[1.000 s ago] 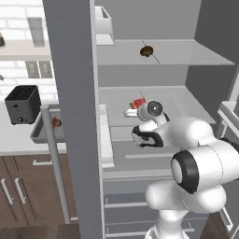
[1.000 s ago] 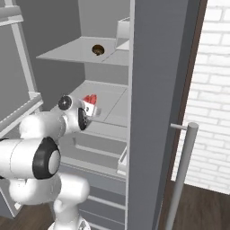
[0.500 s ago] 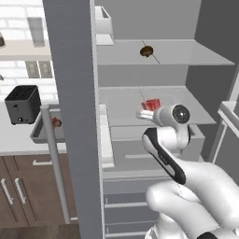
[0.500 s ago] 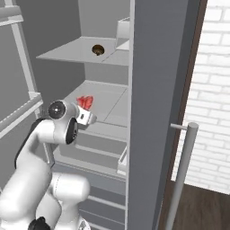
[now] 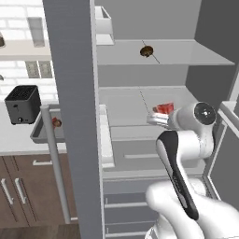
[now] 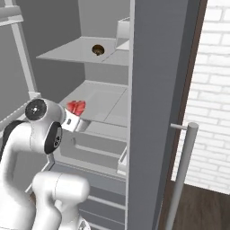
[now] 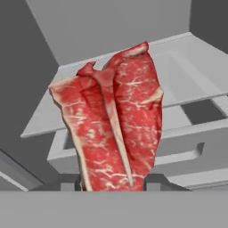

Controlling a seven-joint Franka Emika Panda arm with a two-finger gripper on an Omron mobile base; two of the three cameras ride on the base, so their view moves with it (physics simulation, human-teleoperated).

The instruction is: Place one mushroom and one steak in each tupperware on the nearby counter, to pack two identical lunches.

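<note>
- The end effector (image 7: 114,183) is clamped on a steak (image 7: 113,122); the red, white-veined slab stands up out of the dark finger tips, with the middle shelf (image 7: 187,80) of the open fridge behind it.
- From the left side, the steak (image 5: 164,109) shows as a red patch at the tip of the end effector (image 5: 158,117), just over the front part of that shelf (image 5: 126,105).
- From the right side, the same steak (image 6: 76,107) sits at the end effector (image 6: 73,117), near the shelf's front edge.
- Above the end effector, on the upper shelf (image 5: 186,53), lies a mushroom (image 5: 147,50), well apart from the steak.
- Far off to the left, past the fridge door (image 5: 74,116), a light-grey tabletop (image 5: 18,135) carries a black toaster-like box (image 5: 22,103).
- Nearer the door on that tabletop sits a grey tray (image 5: 41,130) with something small and reddish in it, too small to make out.
</note>
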